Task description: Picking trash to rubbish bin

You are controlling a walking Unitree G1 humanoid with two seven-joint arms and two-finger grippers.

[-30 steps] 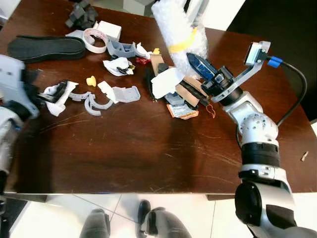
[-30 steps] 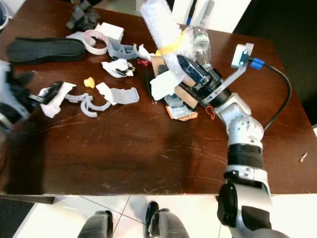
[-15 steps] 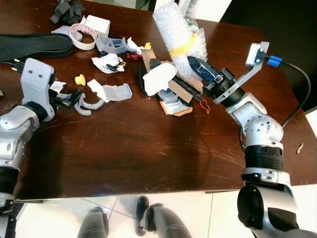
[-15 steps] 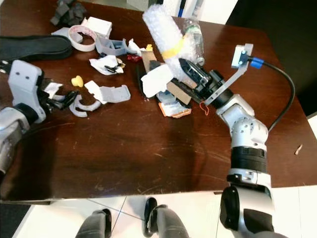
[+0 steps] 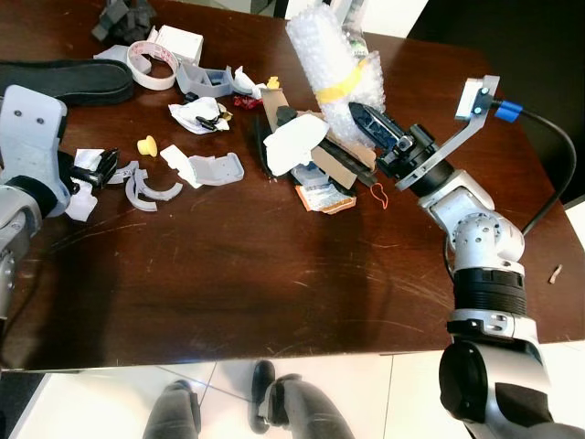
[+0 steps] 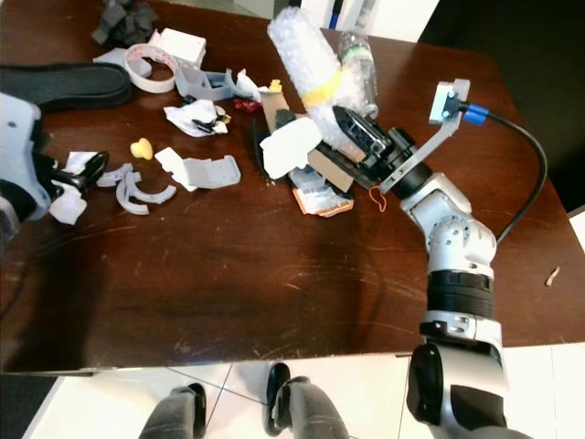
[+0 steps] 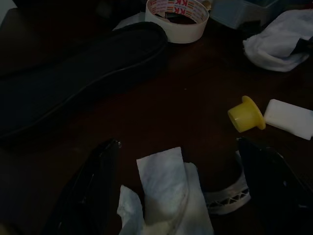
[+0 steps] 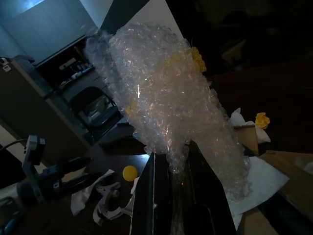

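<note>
A bubble wrap roll (image 5: 326, 57) with a yellow tape band leans up over the trash pile at the back of the dark wooden table (image 5: 256, 274). My right gripper (image 5: 370, 122) is shut on its lower end, and the right wrist view shows the roll (image 8: 166, 107) pinched between the two black fingers (image 8: 152, 196). At the table's left edge my left gripper (image 7: 181, 196) is open, its fingers either side of a crumpled white paper (image 7: 164, 193). That paper (image 5: 82, 183) lies beside curved grey plastic pieces (image 5: 146, 187).
A black shoe insole (image 5: 64, 82), tape roll (image 5: 151, 64), white box (image 5: 178, 41) and yellow cap (image 5: 146, 144) lie at the back left. Cardboard, white paper (image 5: 292, 142), an orange packet (image 5: 324, 199) and a plastic bottle (image 6: 356, 64) crowd the centre. My feet (image 5: 274, 407) stand on the tile floor.
My left arm came in from the far left to the white paper, then drew a little leftward. The right gripper stays on the bubble wrap. The camera has shifted.
</note>
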